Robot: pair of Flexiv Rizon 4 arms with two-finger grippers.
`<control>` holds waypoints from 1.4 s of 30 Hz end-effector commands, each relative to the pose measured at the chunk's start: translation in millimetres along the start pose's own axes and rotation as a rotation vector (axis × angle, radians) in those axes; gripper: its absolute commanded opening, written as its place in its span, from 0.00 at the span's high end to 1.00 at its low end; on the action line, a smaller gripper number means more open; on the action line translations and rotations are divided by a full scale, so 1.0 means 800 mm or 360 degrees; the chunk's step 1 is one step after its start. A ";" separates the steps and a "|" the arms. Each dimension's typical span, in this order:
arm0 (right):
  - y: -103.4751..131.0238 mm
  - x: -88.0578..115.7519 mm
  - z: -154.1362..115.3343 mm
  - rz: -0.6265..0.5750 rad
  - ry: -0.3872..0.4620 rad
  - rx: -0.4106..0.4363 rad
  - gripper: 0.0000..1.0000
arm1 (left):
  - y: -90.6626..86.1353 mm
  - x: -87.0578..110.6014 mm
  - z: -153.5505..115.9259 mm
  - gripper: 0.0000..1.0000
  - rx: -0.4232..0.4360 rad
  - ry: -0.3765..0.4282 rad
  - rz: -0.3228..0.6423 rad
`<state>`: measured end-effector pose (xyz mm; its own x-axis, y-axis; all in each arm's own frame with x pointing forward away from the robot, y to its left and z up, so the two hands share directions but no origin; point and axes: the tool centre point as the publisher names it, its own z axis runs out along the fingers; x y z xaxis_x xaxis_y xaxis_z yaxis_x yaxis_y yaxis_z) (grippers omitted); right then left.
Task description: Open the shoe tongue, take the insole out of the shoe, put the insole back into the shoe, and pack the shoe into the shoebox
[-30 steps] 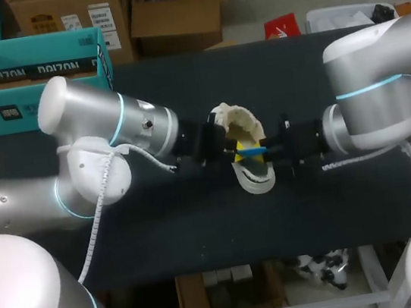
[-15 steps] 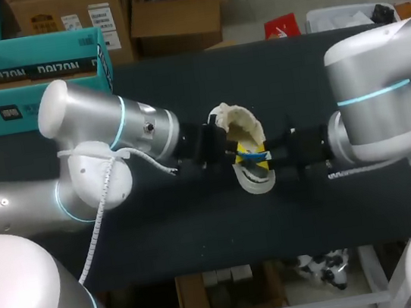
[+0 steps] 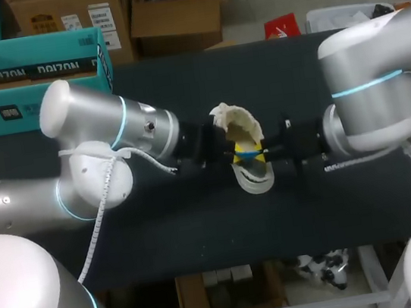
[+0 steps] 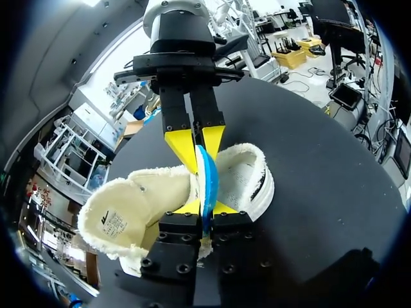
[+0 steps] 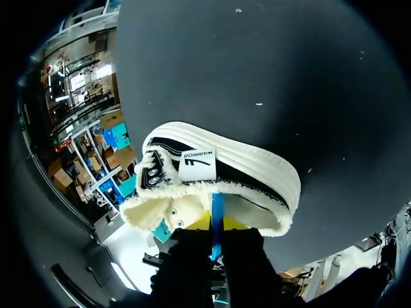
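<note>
**Both grippers clamped on insole over shoe, mid-table**

Cream fleece-lined shoe [image 3: 253, 179] w/ white ribbed sole sits at ctr of the black table [image 3: 162, 229]. In head view its long axis runs 12 to 6 o'clock, w/ the fluffy open collar at the 12 end and the white sole rim at the 6 end.

Thin blue insole [image 4: 207, 183] stands on edge over the fleece opening, lying across the shoe from 9 to 3 o'clock. Can't tell if its lower edge touches the lining.

Left arm [image 3: 110, 129] comes in from 9 o'clock. The left gripper [image 4: 205, 208] has its yellow tips pinched on the near end of the insole, one tip per face.

Right arm [image 3: 381, 98] comes in from 3 o'clock, directly opposite. The right gripper [image 4: 196, 144] has its yellow tips likewise closed on the insole's other end. The two grippers face each other but stay apart, w/ a short stretch of insole btwn them.

In left wrist view a fleece flap [image 4: 122, 218] w/ a printed label splays out beside the left gripper. In right wrist view the shoe's side wall, w/ black stripe and white label patch, is just ahead of the right gripper, and the insole runs edge-on btwn its dark fingers.

Open teal cardboard shoebox [image 3: 33, 71] sits at approx 10 o'clock from the shoe, by the table's far left corner, well apart from both grippers.
</note>
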<state>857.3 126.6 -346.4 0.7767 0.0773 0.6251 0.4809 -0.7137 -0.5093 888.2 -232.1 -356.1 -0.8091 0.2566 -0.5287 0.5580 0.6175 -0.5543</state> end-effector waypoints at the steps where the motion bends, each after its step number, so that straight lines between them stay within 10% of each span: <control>1: 0.014 0.009 0.025 0.0004 -0.0049 0.0021 1.00 | 0.000 -0.007 0.012 1.00 -0.0005 0.0009 -0.0012; 5: 0.020 0.006 0.030 0.0011 -0.0061 0.0025 1.00 | 0.002 -0.007 0.005 0.59 0.0000 0.0010 -0.0023; 14: 0.012 0.001 0.013 -0.0019 -0.0070 -0.0064 1.00 | -0.004 -0.003 -0.021 0.05 0.0077 0.0015 -0.0039; 34: 0.031 -0.024 0.010 -0.0099 -0.0253 -0.0200 1.00 | -0.027 -0.002 -0.110 0.00 0.0190 0.0198 -0.0299; 38: 0.023 -0.030 -0.002 -0.0098 -0.0272 -0.0215 0.16 | -0.032 -0.002 -0.132 0.00 0.0204 0.0238 -0.0351; 42: 0.000 -0.027 -0.026 -0.0141 -0.0299 -0.0288 0.19 | -0.036 0.001 -0.150 0.00 0.0188 0.0263 -0.0390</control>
<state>846.3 111.1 -372.2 0.7883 0.2267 0.5720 0.4920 -0.7905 -0.3647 855.4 -174.8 -278.2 -0.9330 0.2365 -0.2712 0.3594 0.5752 -0.7349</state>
